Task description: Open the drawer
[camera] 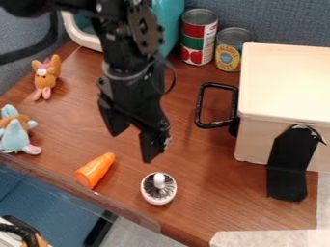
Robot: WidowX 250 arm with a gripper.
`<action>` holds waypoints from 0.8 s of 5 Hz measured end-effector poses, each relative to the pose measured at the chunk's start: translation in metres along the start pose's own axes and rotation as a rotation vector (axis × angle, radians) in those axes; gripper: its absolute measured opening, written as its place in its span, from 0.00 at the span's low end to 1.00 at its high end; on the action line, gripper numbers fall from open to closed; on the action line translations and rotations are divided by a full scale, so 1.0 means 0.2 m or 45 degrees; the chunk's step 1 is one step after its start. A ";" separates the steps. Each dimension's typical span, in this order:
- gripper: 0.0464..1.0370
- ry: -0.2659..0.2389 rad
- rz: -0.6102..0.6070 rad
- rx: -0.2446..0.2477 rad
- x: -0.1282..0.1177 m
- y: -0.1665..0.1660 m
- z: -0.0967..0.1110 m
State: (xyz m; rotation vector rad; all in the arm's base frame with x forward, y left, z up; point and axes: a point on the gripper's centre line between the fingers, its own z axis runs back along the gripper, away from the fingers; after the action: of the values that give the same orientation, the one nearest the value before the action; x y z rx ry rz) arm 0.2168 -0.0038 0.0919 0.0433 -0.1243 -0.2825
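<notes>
Foreground, bottom of the frame: a pale sheet [270, 239] covers the lower right corner of the wooden counter [199, 173]. Just beyond it, at lower centre, stands a round white object with dark bristles and a pale knob [159, 197]; an orange toy carrot [95, 170] lies at lower left. At right, a black strap [288, 166] runs down the near side of the cream drawer unit [287, 79] and onto the counter.

Progress: the drawer appears closed, since nothing is seen drawn out from the unit's left side, where the black handle [200, 103] projects right of centre. The task is judged to be at its approach stage. What remains is to bring the end effector to the handle, engage it and pull the drawer out, probably toward the left of the frame.

Middle ground, centre: the end effector [133, 140] hangs tilted over the counter, to the left of the handle and apart from it. Its two fingers stand wide apart; it holds nothing and touches neither the handle nor the small objects nearby. The next move calls for alignment with the handle's bar; a poorly seated hook or grip could slip off or shift the whole unit.

Background: a blue plush toy [14, 136] sits at the left edge, and an orange one [45, 77] farther back at upper left. Two cans, one taller [199, 38] and one shorter [230, 50], stand side by side at upper centre, behind the handle.
</notes>
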 end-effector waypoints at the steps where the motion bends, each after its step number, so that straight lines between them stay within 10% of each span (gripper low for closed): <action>1: 0.96 -0.011 0.030 0.003 0.05 0.01 0.02; 4: 0.96 0.012 0.287 -0.048 0.33 0.20 -0.10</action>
State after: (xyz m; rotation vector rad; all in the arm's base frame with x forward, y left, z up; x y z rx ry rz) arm 0.2925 0.0170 0.0819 -0.0067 -0.1133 -0.0591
